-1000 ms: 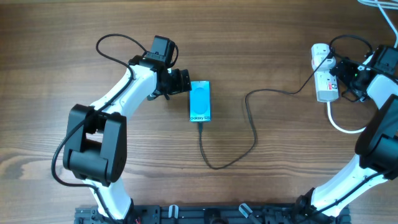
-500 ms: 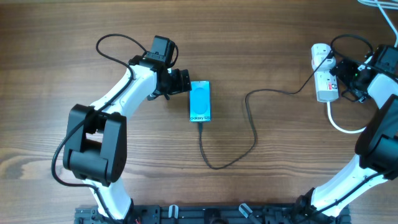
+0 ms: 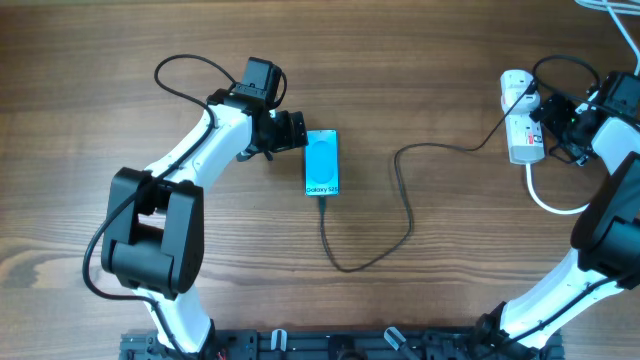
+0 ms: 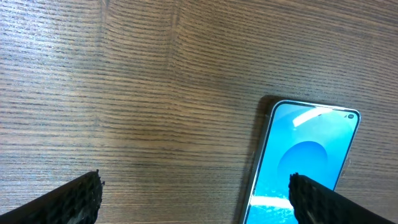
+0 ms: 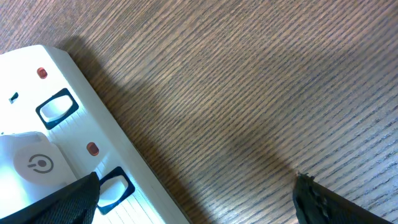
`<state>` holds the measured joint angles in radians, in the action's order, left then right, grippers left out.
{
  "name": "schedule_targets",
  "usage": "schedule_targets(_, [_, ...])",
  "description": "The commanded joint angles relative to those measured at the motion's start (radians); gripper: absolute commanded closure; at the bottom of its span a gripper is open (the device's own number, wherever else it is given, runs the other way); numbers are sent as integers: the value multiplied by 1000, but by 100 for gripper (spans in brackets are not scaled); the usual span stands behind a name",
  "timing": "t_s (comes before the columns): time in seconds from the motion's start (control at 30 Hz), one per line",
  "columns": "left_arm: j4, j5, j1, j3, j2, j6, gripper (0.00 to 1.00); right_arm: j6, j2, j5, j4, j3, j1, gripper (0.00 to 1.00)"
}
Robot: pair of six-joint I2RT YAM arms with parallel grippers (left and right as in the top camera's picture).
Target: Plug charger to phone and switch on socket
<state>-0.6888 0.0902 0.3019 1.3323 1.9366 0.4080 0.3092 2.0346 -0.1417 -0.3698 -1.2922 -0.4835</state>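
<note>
The phone (image 3: 322, 163) lies flat at mid-table, its blue screen up. In the left wrist view the phone (image 4: 305, 155) fills the lower right. The charger (image 3: 405, 215), a thin black cable, runs from the phone's near end in a loop across the table to the socket (image 3: 522, 118) at the far right. My left gripper (image 3: 300, 131) is open at the phone's far left corner; one fingertip (image 4: 323, 199) hangs over the screen. My right gripper (image 3: 547, 125) is open beside the socket (image 5: 68, 137), whose rocker switch (image 5: 57, 107) and red markings show.
The socket's white lead (image 3: 545, 200) curves toward the right arm. Another white cable (image 3: 615, 25) crosses the top right corner. A black wire loop (image 3: 180, 75) hangs off the left arm. A dark rack (image 3: 350, 345) lines the near edge.
</note>
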Motion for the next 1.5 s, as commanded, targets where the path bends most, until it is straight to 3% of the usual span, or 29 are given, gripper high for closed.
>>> schedule_targets(0.0, [1, -13, -1, -5, -21, -12, 0, 9, 51, -44, -45, 43, 15, 0])
schedule_targets(0.57, [1, -13, -1, -5, -21, -12, 0, 8, 51, 14, 16, 43, 15, 0])
schedule_targets(1.47, [1, -13, -1, -5, -21, -12, 0, 61, 53, 6, -75, 43, 15, 0])
